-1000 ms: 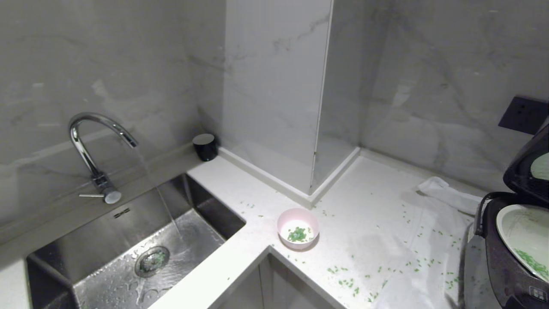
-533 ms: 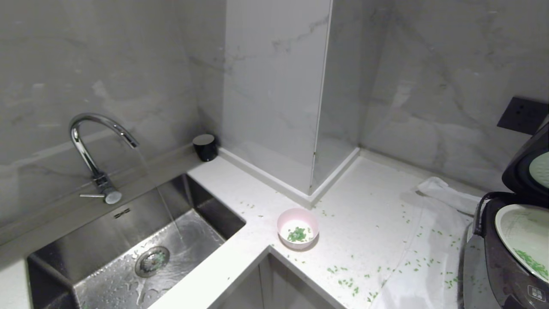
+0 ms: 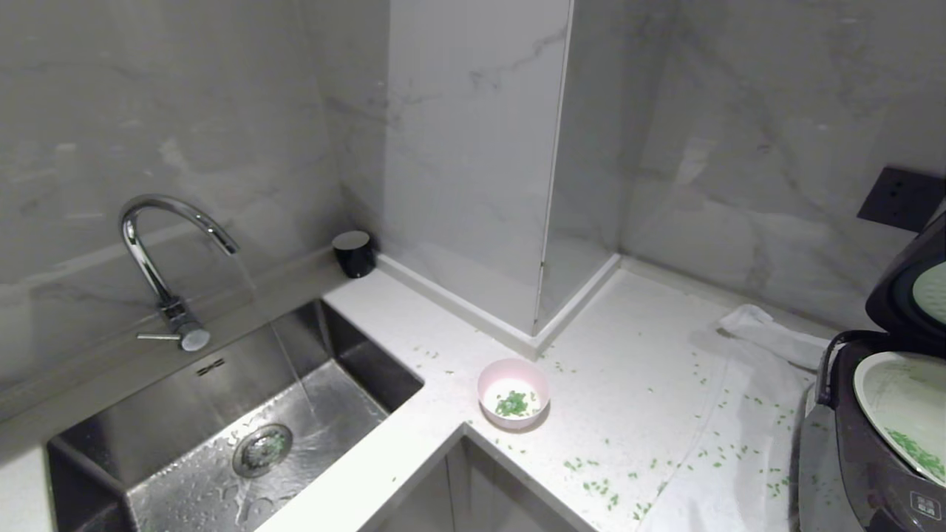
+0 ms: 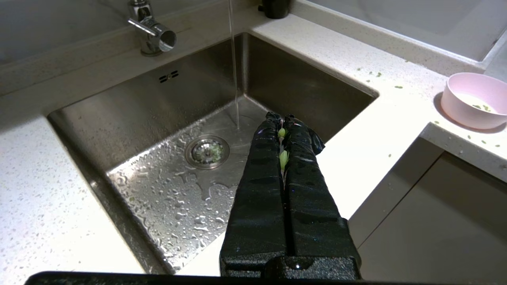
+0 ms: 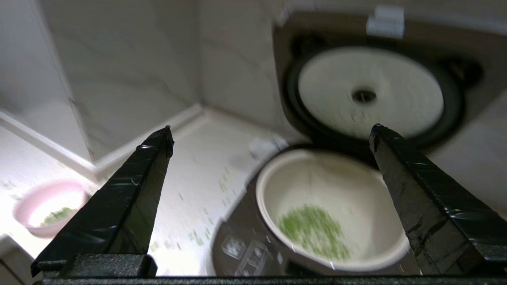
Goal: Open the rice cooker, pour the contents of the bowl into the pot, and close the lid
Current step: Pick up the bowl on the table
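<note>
Right gripper (image 5: 273,130) spread wide above the open rice cooker (image 5: 253,241), panel writing unreadable; left gripper (image 4: 283,118) pressed together.

Left gripper (image 4: 282,118) pressed shut over the wet sink (image 4: 119,118) — pink bowl (image 4: 471,101) on the counter (image 4: 388,114) beyond.

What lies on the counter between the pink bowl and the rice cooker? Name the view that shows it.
In the head view, the white counter between the bowl and the rice cooker carries scattered green bits and a pale cloth, nothing else.
</note>
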`<state>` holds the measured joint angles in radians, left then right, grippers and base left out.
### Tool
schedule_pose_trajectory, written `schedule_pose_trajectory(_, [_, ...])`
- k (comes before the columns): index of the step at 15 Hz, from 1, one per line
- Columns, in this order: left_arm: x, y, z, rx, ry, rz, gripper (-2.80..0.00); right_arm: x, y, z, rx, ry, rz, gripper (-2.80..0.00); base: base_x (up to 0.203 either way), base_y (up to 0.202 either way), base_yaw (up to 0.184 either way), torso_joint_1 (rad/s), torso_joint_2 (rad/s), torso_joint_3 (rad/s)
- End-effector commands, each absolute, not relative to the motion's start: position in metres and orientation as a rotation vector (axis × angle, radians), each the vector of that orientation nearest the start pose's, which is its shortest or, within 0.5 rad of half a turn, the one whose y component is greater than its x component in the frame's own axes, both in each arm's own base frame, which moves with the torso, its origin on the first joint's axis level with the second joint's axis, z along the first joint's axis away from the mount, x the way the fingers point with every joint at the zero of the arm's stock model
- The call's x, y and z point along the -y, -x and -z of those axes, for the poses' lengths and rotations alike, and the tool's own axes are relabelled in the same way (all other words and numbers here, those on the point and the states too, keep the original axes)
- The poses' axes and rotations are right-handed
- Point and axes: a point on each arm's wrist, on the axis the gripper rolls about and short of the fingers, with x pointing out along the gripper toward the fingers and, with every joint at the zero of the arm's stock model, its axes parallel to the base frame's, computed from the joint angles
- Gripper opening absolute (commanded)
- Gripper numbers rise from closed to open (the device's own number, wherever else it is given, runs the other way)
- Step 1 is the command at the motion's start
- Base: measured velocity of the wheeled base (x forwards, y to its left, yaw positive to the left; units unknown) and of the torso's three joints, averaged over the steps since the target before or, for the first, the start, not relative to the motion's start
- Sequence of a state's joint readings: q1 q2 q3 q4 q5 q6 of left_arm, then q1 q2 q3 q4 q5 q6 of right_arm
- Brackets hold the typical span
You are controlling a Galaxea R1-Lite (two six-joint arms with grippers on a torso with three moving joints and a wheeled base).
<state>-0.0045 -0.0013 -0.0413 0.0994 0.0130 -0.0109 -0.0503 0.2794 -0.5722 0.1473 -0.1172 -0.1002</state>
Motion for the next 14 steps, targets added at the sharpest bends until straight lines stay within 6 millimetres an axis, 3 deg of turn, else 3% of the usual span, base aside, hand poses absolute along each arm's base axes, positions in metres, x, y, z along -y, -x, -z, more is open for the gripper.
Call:
schedule_pose_trajectory(1, [0.000, 0.026, -0.077, -0.057, 0.011, -0.010, -2.80, 0.003, 0.051, -0.222, 0.194, 0.089, 0.109, 0.00, 0.000, 0.000, 0.000, 0.000, 0.00, 0.000])
schedule_pose_trajectory(3, [0.000, 0.026, -0.077, -0.057, 0.012, -0.010, -2.80, 0.003, 0.063, -0.203, 0.198, 0.096, 0.110, 0.00, 0.000, 0.000, 0.000, 0.000, 0.00, 0.000])
schedule_pose_trajectory(5, [0.000, 0.026, -0.077, -0.057, 0.010, -0.010, -2.80, 0.003, 0.072, -0.169, 0.191, 0.118, 0.102, 0.00, 0.000, 0.000, 0.000, 0.000, 0.00, 0.000])
schedule_pose_trajectory(10, [0.000, 0.026, -0.077, -0.057, 0.010, -0.008, -2.80, 0.002, 0.026, -0.088, 0.058, 0.157, 0.103, 0.00, 0.000, 0.000, 0.000, 0.000, 0.00, 0.000])
schedule_pose_trajectory(14, [0.000, 0.026, -0.077, -0.057, 0.010, -0.008, -2.80, 0.000, 0.023, -0.073, -0.026, 0.061, -0.012, 0.00, 0.000, 0.000, 0.000, 0.000, 0.00, 0.000])
